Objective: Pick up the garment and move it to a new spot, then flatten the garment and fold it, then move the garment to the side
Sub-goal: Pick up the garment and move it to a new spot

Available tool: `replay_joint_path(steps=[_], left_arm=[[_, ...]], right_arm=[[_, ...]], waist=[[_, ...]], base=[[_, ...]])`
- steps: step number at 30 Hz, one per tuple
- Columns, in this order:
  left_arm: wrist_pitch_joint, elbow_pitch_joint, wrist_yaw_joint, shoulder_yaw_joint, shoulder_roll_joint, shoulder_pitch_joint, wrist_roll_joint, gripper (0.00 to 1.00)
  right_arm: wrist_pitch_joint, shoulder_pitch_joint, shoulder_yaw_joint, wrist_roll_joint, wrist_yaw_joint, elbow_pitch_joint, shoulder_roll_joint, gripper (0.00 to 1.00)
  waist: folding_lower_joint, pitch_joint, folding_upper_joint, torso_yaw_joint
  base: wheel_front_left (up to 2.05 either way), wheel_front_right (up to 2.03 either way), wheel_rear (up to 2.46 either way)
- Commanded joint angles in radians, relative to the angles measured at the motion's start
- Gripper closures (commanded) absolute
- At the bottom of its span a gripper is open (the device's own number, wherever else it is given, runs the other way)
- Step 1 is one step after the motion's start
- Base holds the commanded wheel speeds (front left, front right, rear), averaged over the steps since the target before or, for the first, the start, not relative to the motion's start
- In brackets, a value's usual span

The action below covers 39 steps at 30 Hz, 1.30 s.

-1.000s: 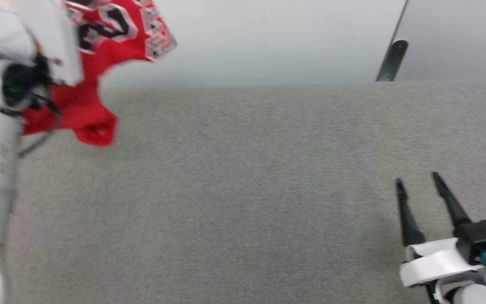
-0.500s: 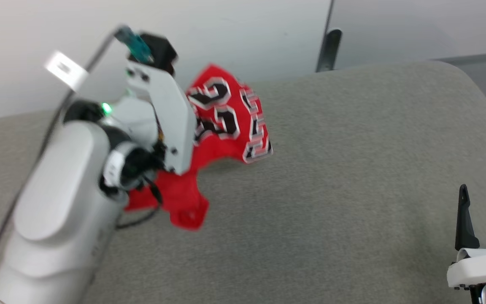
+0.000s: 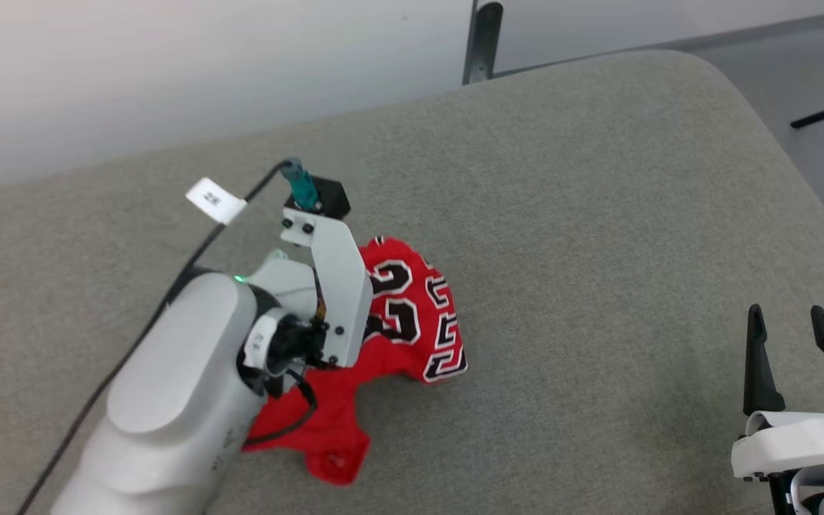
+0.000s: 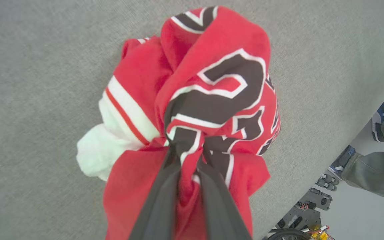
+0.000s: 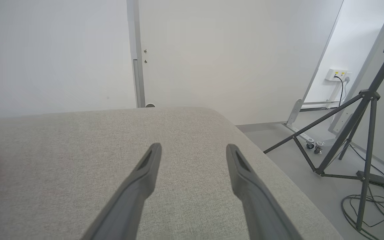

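Our pale grey left forearm [image 3: 169,386] reaches from the lower left over the grey woven fabric surface [image 3: 598,214]; its white wrist bracket [image 3: 337,286] covers part of the crumpled red jersey shirt [image 3: 412,315] with black, white-outlined numerals, bunched on that surface; our right gripper [image 3: 785,311] sits lower right, its two dark fingers [image 3: 759,365] parted, well apart from the shirt; a dark upright post [image 3: 480,39] stands beyond the far edge.

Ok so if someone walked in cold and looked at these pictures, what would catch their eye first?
The red garment, bunched up left of centre of the grey padded surface, its black, white-outlined numbers showing. The left gripper is pinched shut on a fold of it, with a white sleeve spilling out beside. At the lower right, the right gripper hovers open, holding nothing.
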Motion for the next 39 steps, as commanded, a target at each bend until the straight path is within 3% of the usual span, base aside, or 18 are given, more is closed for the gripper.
replay_joint_path(steps=[1, 8, 9, 11, 12, 21, 26, 32, 39], left_arm=[[-0.004, 0.012, -0.006, -0.005, -0.002, 0.016, 0.0, 1.0], [-0.009, 0.089, -0.035, -0.036, -0.024, -0.003, 0.003, 1.0], [-0.008, 0.093, -0.039, -0.035, -0.026, -0.011, -0.001, 0.93], [-0.009, 0.096, -0.053, -0.039, -0.025, -0.028, -0.002, 0.55], [-0.011, 0.093, -0.062, -0.041, -0.022, -0.035, 0.001, 0.0], [-0.056, 0.037, -0.096, -0.015, -0.012, -0.036, -0.031, 0.0], [-0.141, -0.02, -0.136, 0.015, 0.002, 0.01, -0.061, 0.0], [-0.337, -0.07, -0.187, 0.061, 0.046, 0.096, -0.08, 0.0], [-0.62, -0.099, -0.202, 0.115, 0.088, 0.214, -0.064, 0.0]], right_arm=[[-0.001, -0.014, 0.002, 0.009, 0.0, 0.002, 0.003, 0.0], [-0.001, -0.024, 0.018, 0.027, 0.0, 0.02, 0.003, 0.0], [-0.001, -0.03, 0.019, 0.028, 0.0, 0.022, 0.003, 0.0], [-0.001, -0.035, 0.02, 0.027, 0.0, 0.024, 0.003, 0.0], [-0.001, -0.035, 0.02, 0.027, 0.0, 0.024, 0.003, 0.0], [-0.001, -0.008, 0.025, -0.006, 0.0, 0.015, 0.003, 0.0], [-0.001, 0.013, 0.032, -0.026, 0.0, 0.006, 0.003, 0.0], [-0.001, 0.042, 0.074, -0.039, 0.0, -0.015, 0.003, 0.0], [-0.001, 0.085, 0.096, -0.043, 0.0, -0.034, -0.001, 0.0]], waist=[[0.0, 0.017, 0.0, -0.016], [0.0, 0.03, 0.0, -0.012], [0.0, 0.03, 0.0, -0.01], [0.0, 0.028, 0.0, -0.002], [0.0, 0.025, 0.0, 0.003], [0.0, -0.048, 0.0, 0.071], [0.0, -0.098, 0.0, 0.119], [0.0, -0.164, 0.0, 0.169], [0.0, -0.204, 0.0, 0.228]], base=[[0.0, 0.0, 0.0], [0.0, 0.0, 0.0], [0.0, 0.0, 0.0], [0.0, 0.0, 0.0], [0.0, 0.0, 0.0], [0.0, 0.0, 0.0], [0.0, 0.0, 0.0], [0.0, 0.0, 0.0], [0.0, 0.0, 0.0]])
